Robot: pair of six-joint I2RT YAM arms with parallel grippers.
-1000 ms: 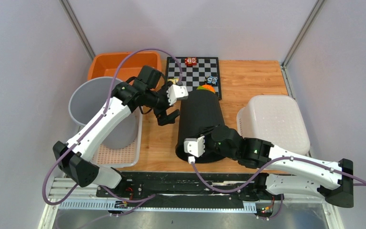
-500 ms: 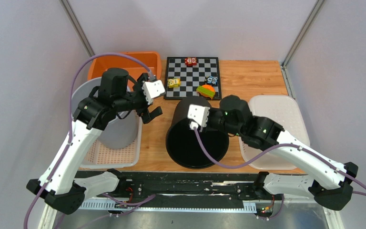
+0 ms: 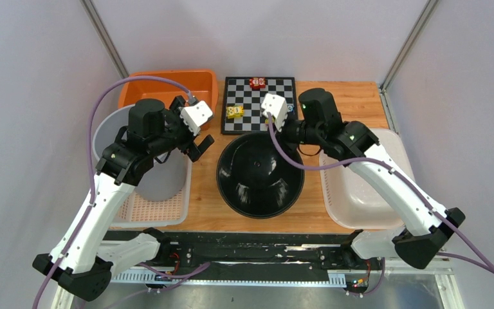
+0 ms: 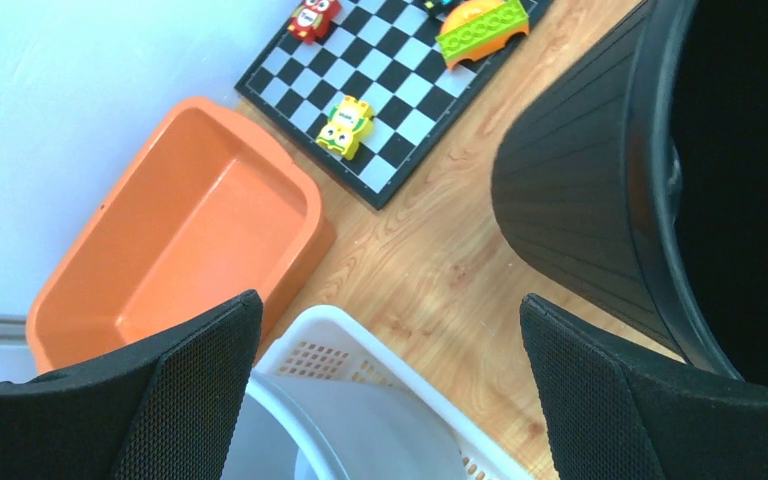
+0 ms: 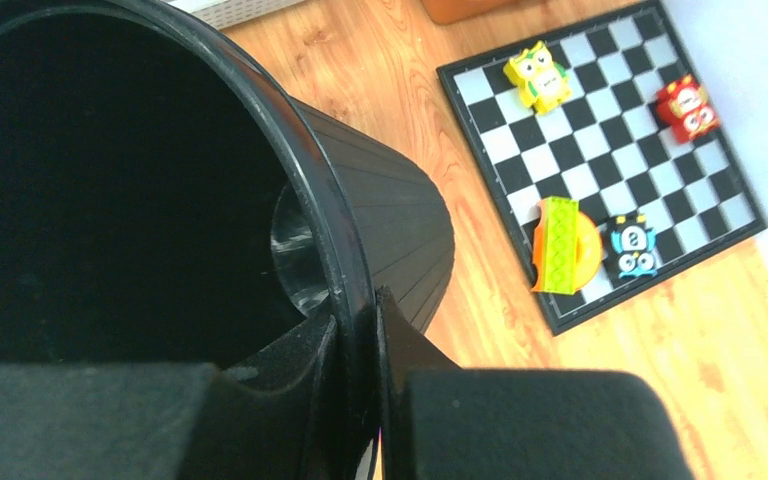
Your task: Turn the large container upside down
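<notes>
The large container [image 3: 260, 187] is a black ribbed bin standing at the table's middle with its mouth facing up, so I look into its dark inside. My right gripper [image 3: 288, 133] is shut on the far right part of its rim. In the right wrist view the right gripper [image 5: 360, 320] pinches the rim, one finger inside and one outside the ribbed wall [image 5: 390, 215]. My left gripper [image 3: 196, 146] hangs open to the container's left, apart from it. In the left wrist view the left gripper [image 4: 390, 390] holds nothing and the container [image 4: 580, 200] is at the right.
A grey bin [image 3: 112, 138] sits in a white perforated basket [image 3: 161, 212] at the left, under my left arm. An orange tub [image 3: 199, 84] is at the back left. A chessboard [image 3: 257, 96] with small toys lies behind the container. A white tub [image 3: 360, 199] stands at the right.
The container lay on its side a second ago; my right gripper has swung its rim up and toward the far side, leaving the mouth facing up. My left arm has drawn back to the left.
</notes>
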